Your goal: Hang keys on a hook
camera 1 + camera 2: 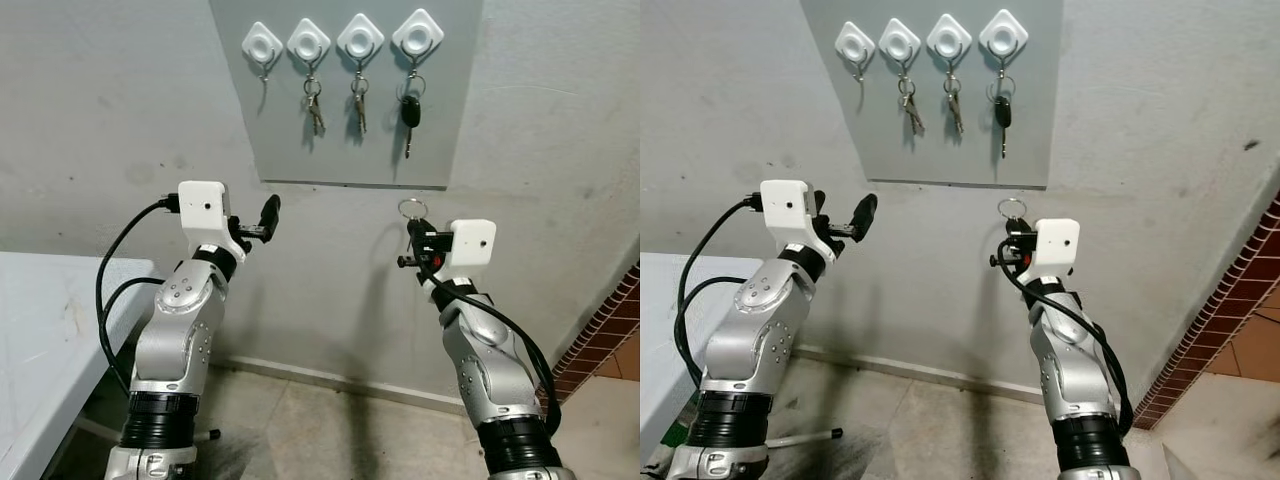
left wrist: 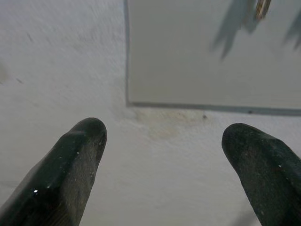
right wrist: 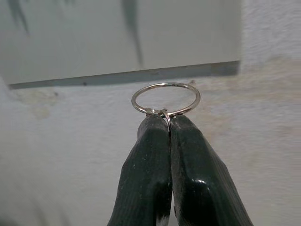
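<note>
Steel key ring (image 3: pixel 165 98) pinched by right gripper (image 3: pixel 167 123).

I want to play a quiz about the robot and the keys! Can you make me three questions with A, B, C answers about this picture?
1. Where is the free hook?
A. far left
B. far right
C. second from the right

2. How many hooks are on the board?
A. two
B. four
C. six

3. What is the right gripper doing?
A. open, holding nothing
B. shut on a key ring
C. resting on the table

Answers:
1. A: the free hook at the far left of the board carries nothing, while the other three hold keys.
2. B: four white hooks sit in a row along the top.
3. B: the fingers of the right gripper pinch the key ring below the board; the left gripper is open.
</note>
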Tool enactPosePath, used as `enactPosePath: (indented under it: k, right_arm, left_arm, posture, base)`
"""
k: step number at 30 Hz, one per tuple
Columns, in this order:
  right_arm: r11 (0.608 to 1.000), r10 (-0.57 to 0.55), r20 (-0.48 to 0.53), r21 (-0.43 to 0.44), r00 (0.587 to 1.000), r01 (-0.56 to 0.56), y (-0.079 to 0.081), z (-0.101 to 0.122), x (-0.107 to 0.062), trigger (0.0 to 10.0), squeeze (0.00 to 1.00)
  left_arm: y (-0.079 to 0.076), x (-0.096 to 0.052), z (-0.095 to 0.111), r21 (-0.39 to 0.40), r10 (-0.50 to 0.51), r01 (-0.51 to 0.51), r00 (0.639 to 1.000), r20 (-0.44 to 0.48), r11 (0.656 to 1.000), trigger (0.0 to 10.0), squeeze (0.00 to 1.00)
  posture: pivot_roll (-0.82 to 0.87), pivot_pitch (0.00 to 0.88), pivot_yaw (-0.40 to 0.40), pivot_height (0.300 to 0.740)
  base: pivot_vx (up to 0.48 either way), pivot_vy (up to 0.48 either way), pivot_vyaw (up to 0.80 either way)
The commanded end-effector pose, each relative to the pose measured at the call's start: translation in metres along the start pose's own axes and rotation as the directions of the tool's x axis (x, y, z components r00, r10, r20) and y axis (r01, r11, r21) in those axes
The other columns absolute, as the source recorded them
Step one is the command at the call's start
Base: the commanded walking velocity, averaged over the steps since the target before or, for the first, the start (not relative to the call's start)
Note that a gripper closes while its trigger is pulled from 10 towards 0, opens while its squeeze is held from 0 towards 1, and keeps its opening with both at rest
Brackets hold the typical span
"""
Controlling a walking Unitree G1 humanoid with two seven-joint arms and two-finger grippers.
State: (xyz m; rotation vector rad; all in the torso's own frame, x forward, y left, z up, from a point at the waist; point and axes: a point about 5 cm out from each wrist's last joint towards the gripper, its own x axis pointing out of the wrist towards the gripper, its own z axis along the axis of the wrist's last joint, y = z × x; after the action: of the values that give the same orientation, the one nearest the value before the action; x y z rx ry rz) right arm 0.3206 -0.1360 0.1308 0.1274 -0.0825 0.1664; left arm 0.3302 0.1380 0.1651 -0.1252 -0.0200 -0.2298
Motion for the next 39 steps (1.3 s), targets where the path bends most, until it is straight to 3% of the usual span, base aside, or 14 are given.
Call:
enactPosePath:
  k: [1, 5, 10, 20, 21, 31, 39]
  right_arm:
    - [1.000, -0.009, 0.023, -0.004, 1.000, 0.009, 0.000, 0.004, -0.001, 10.0, 0.00]
    - [0.998, -0.066, 0.037, -0.019, 0.997, 0.066, -0.010, 0.005, -0.010, 10.0, 0.00]
    - [0.996, -0.092, 0.067, -0.003, 0.994, 0.092, -0.012, 0.008, -0.013, 10.0, 0.00]
    - [0.996, -0.090, 0.045, -0.013, 0.995, 0.090, -0.014, 0.005, -0.017, 10.0, 0.00]
    - [0.997, -0.078, 0.038, -0.025, 0.996, 0.079, -0.014, 0.005, -0.016, 10.0, 0.00]
    - [0.998, -0.031, 0.032, -0.049, 0.999, 0.033, -0.016, 0.011, -0.002, 10.0, 0.00]
    - [0.999, -0.009, 0.044, -0.050, 0.999, 0.012, -0.013, 0.014, 0.003, 10.0, 0.00]
  left_arm:
    - [0.002, 0.004, 0.005, -0.009, 0.001, -0.001, 1.000, 0.023, 1.000, 10.0, 0.00]
    - [-0.009, 0.016, -0.002, -0.066, -0.005, 0.006, 1.000, 0.013, 0.998, 10.0, 0.00]
    - [-0.019, 0.023, -0.004, -0.070, -0.063, 0.065, 0.998, 0.024, 0.995, 10.0, 0.00]
    - [-0.017, 0.024, -0.006, -0.047, -0.050, 0.051, 0.998, 0.036, 0.998, 10.0, 0.00]
    - [-0.015, 0.023, -0.008, -0.015, -0.035, 0.035, 0.999, 0.035, 0.999, 10.0, 0.00]
    - [-0.007, 0.022, -0.008, -0.045, 0.034, -0.031, 0.996, 0.077, 0.999, 10.0, 0.00]
    - [0.000, 0.024, -0.005, -0.052, 0.070, -0.065, 0.993, 0.096, 0.997, 10.0, 0.00]
  posture:
    - [-0.01, 0.025, 0.094, 0.740]
    - [-0.08, 0.021, 0.109, 0.740]
    - [-0.12, 0.014, 0.118, 0.740]
    - [-0.09, 0.011, 0.071, 0.740]
    - [-0.09, 0.008, 0.057, 0.740]
    - [-0.05, 0.000, -0.008, 0.740]
    - [-0.05, 0.000, -0.014, 0.740]
  base:
    - [0.000, 0.000, 0.00]
    - [0.000, 0.000, 0.00]
    - [0.000, 0.000, 0.00]
    - [0.000, 0.000, 0.00]
    - [0.000, 0.000, 0.00]
    - [0.000, 0.000, 0.00]
    - [0.000, 0.000, 0.00]
